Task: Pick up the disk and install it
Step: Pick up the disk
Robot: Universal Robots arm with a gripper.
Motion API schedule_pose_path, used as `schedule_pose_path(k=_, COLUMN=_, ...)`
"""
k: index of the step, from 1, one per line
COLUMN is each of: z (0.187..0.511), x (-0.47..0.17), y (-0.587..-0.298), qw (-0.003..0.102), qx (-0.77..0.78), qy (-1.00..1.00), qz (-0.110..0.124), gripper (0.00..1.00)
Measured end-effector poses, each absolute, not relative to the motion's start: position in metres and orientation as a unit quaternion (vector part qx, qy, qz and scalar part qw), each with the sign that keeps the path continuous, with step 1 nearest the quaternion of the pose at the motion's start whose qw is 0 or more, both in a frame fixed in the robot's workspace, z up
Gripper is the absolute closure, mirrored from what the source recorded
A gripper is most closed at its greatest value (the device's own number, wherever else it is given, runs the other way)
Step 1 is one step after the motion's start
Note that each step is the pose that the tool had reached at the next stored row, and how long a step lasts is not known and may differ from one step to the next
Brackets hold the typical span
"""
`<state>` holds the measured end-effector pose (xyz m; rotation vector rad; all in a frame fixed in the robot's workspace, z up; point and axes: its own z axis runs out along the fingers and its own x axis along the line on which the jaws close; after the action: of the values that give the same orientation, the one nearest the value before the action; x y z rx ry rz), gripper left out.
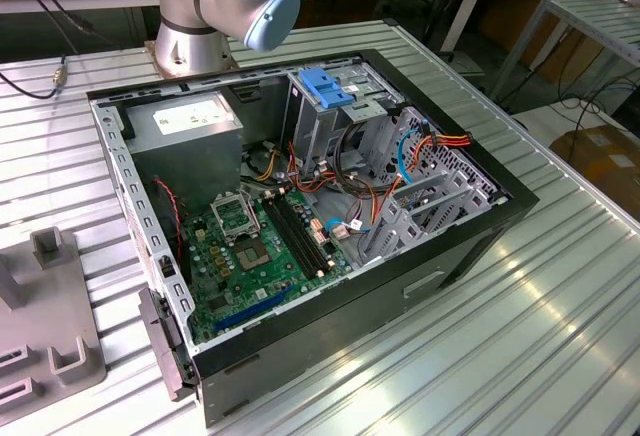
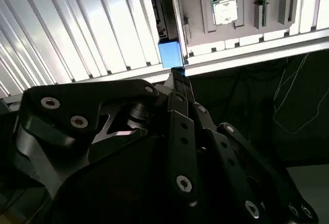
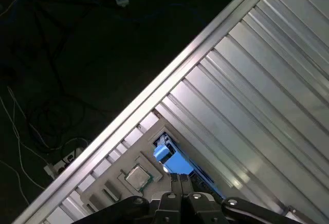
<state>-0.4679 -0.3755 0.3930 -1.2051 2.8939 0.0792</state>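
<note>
In both wrist views the disk [image 2: 165,18] stands on edge in a grey fixture plate [image 2: 247,34], seen as a thin dark slab with a blue plastic end [image 3: 172,158]. My gripper [image 2: 178,76] hangs above that blue end. Its two black fingers [image 3: 176,182] are pressed together. I cannot tell whether the tips touch the blue frame. The open computer case [image 1: 300,206] lies on the ribbed metal table in the exterior view, with a metal drive cage [image 1: 320,121] topped by a blue bracket [image 1: 326,86].
A processor chip [image 2: 225,11] sits in a pocket of the fixture plate next to the disk. The table edge [image 3: 169,77] runs close by, with dark floor and cables beyond. The arm's base [image 1: 190,36] stands behind the case. Grey fixture blocks [image 1: 50,256] lie at the exterior view's left.
</note>
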Motion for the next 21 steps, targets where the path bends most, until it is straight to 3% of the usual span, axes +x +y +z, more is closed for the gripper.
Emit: schedule_pose_path(k=21, z=0.393, x=-0.4679, y=-0.3755, qw=0.0, qx=-0.509, qy=0.86, qz=0.027, gripper=0.9)
